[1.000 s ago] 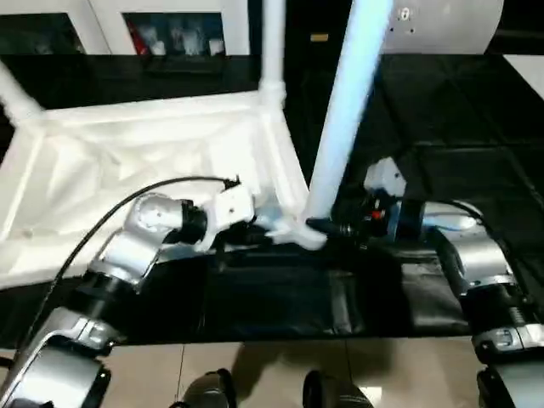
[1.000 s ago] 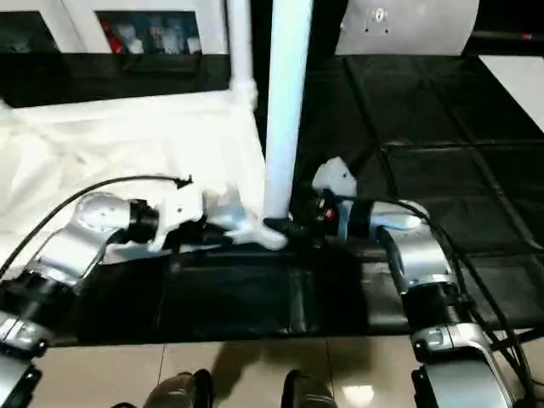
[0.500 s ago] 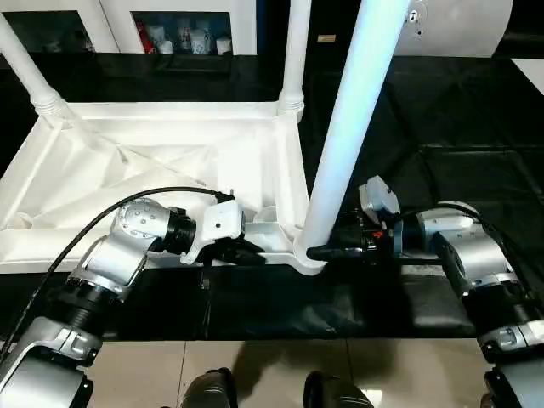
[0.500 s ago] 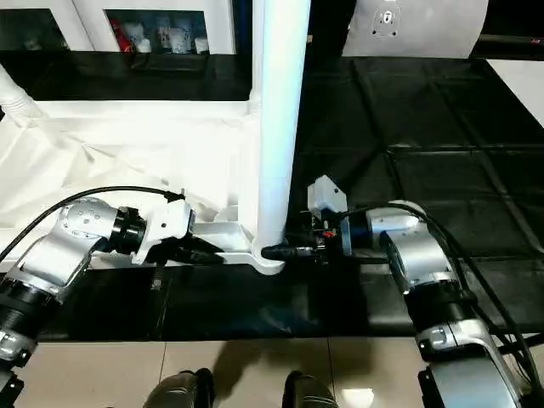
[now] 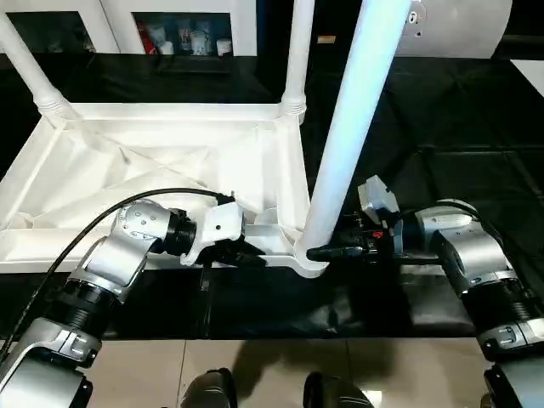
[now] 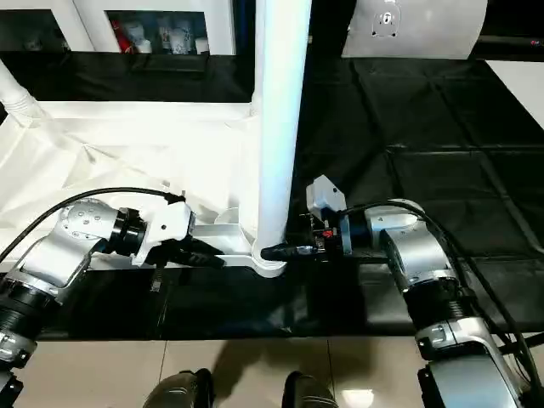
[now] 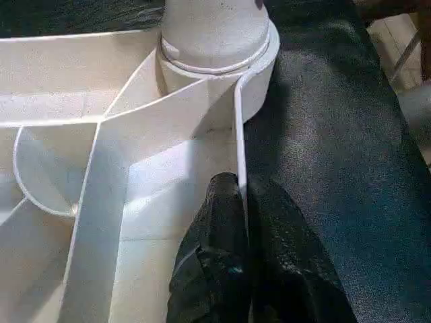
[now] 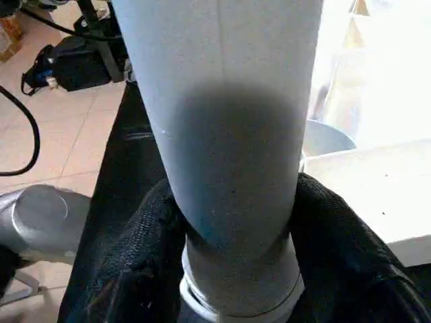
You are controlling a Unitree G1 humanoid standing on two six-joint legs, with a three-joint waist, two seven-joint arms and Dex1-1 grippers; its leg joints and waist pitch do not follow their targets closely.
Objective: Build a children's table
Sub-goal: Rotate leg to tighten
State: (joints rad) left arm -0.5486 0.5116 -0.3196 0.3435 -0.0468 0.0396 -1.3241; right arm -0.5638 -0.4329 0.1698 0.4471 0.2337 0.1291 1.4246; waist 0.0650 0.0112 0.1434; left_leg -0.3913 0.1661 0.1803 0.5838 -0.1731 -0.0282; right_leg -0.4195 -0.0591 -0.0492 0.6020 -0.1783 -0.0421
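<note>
Black-covered work table [image 5: 459, 119] carries the upturned table top [image 5: 153, 170]. Left gripper [image 7: 241, 195] is pinched tight on the top's thin side wall near a corner socket. Right gripper [image 8: 229, 222] clasps the base of the upright leg [image 5: 353, 119] seated in that socket.

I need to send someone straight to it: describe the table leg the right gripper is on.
Find the white table top lying upside down on the black-covered work table, ribs facing up. Go to its corner nearest the robot's right arm. The leg there is gripped at its base by the right gripper; it looms thickest and nearest, unlike the two thinner far legs.
</note>
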